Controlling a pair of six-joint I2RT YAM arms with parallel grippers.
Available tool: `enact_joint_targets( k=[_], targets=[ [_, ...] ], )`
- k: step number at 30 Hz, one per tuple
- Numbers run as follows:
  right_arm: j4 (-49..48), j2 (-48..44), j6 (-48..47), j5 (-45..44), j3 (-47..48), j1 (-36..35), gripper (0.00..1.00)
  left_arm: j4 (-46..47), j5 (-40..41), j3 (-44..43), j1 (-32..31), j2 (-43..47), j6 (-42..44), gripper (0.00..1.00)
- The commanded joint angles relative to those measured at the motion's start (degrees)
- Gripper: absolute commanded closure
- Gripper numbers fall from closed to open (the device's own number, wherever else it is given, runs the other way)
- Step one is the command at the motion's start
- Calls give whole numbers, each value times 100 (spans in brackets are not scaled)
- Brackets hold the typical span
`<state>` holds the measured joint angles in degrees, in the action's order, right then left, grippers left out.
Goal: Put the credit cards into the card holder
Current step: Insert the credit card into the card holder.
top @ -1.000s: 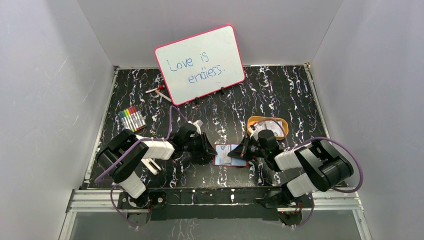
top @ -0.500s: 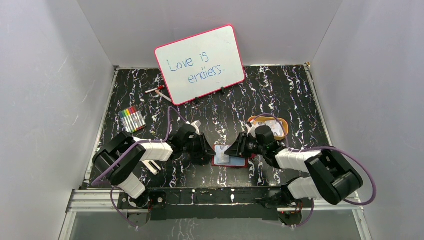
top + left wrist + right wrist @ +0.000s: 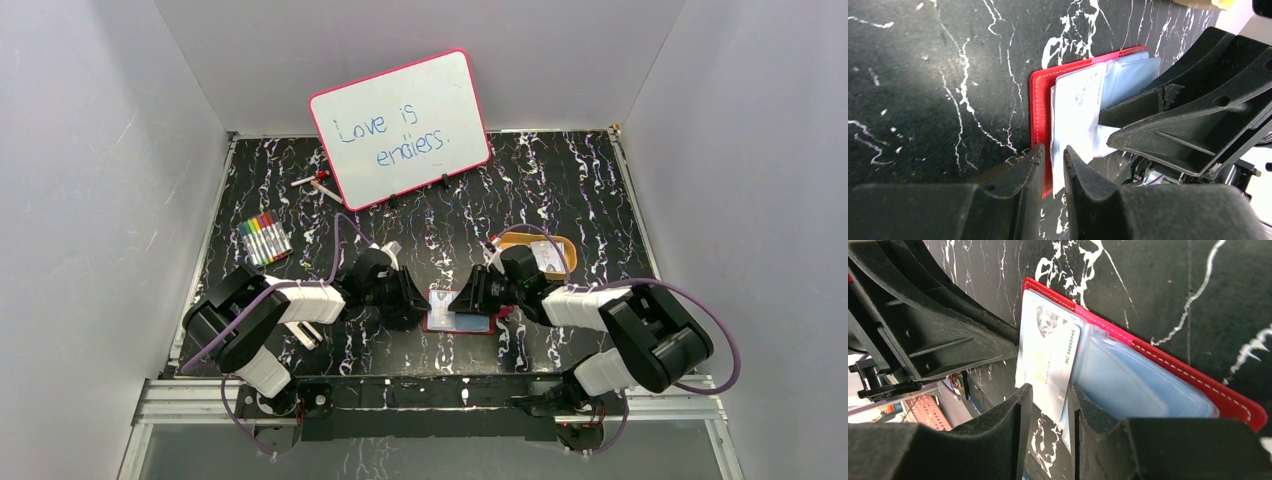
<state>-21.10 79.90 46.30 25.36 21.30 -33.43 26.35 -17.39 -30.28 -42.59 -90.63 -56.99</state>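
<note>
The card holder is red with white stitching and pale blue pockets; the card is whitish-grey with dark print. The tabletop is black, veined white; the whiteboard frame is pink.

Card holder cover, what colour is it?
The card holder is red with pale stitching, clearest in the right wrist view.

One card holder is lying on the one table, with one credit card showing at its pockets. One orange tray is holding at least one more credit card; the exact number is not showing. One whiteboard is standing at the back, two pens are lying beside it, and one bundle of coloured markers, too small for counting, is lying at the left. Two end effectors are showing, the left end effector and the right end effector
</note>
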Motion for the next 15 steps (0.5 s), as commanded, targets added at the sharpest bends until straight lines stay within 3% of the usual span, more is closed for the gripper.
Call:
enact_joint_targets(
  k=[1,7,11,15],
  targets=[
    [-239,346,-108,140,320,-148,60,-355,312,171,-10,353,86,80],
    [126,140,-306,-16,594,-192,58,-649,721,256,-5,838,95,81],
    [1350,-680,-813,-428,991,-196,53,-840,983,319,-5,1276,151,80],
    [2345,-1361,-1151,-791,1224,-192,51,-1049,1161,294,-12,1720,252,73]
  ],
)
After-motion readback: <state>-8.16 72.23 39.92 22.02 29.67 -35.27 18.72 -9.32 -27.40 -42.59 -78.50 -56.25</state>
